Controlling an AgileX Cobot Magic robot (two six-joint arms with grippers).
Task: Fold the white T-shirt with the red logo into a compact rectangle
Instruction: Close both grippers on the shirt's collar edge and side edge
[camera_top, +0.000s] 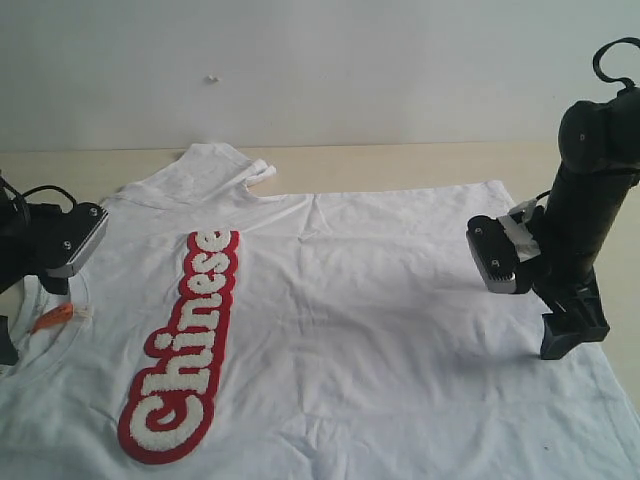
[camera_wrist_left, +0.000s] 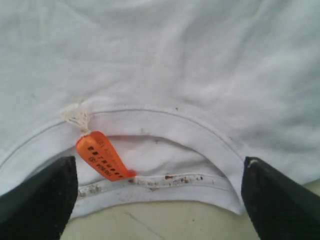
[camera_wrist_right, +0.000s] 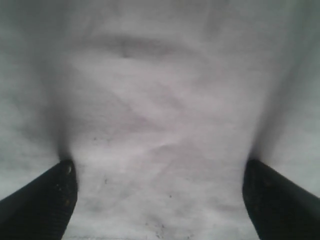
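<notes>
left gripper (camera_wrist_left: 160, 167) wide open, empty, straddled collar (camera_wrist_left: 200, 131) for a pinch | right gripper (camera_wrist_right: 160, 167) wide open, empty, tips probably touched white T-shirt (camera_top: 400, 330)

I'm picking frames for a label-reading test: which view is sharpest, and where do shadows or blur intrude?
Left wrist view: sharpest, evenly lit; the orange tag is crisp in outline, its print unreadable. Exterior view: mildly soft, bright, the red logo legible. Right wrist view: dim and grey, the white T-shirt soft, dark shadows spreading from both jaws.
</notes>
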